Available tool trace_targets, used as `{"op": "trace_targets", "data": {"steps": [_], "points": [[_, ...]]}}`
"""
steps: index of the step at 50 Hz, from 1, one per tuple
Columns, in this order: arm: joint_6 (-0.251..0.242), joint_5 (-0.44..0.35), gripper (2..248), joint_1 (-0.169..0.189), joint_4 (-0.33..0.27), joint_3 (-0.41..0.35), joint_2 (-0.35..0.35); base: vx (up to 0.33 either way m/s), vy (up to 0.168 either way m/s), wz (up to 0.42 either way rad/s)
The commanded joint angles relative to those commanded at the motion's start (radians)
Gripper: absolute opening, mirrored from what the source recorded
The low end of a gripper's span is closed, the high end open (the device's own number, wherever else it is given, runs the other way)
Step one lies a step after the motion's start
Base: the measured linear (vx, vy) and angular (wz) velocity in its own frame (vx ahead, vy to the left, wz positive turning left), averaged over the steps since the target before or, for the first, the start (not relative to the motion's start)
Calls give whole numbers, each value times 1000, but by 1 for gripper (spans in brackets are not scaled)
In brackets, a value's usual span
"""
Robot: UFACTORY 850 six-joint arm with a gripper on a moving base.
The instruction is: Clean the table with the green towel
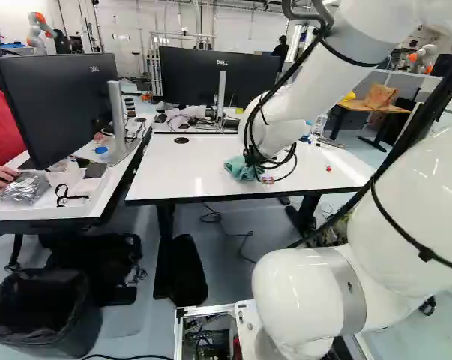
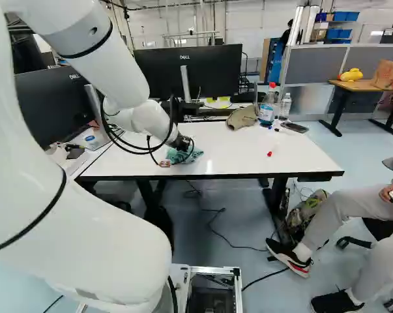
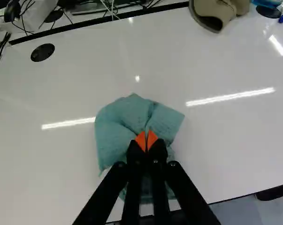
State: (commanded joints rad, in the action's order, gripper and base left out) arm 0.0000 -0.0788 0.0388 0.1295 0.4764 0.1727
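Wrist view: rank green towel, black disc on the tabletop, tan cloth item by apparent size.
1. Green towel
2. Tan cloth item, cut off by the picture's edge, so only its visible part is ranked
3. Black disc

From the base, behind the arm (image 1: 300, 101), we look ahead and a little down — once from its left, once from its right — and both views share the worktop (image 2: 242, 153) and the dark screens (image 2: 216, 65). From the wrist we look down along the pincer (image 2: 183, 146), much nearer that same worktop.
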Motion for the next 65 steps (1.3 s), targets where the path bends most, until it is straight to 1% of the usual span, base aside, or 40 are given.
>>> {"op": "trace_targets", "data": {"steps": [20,65], "points": [[0,68,25,0,21,0,0,0,0,0],[0,68,25,1,21,1,-7,0,0,0]]}}
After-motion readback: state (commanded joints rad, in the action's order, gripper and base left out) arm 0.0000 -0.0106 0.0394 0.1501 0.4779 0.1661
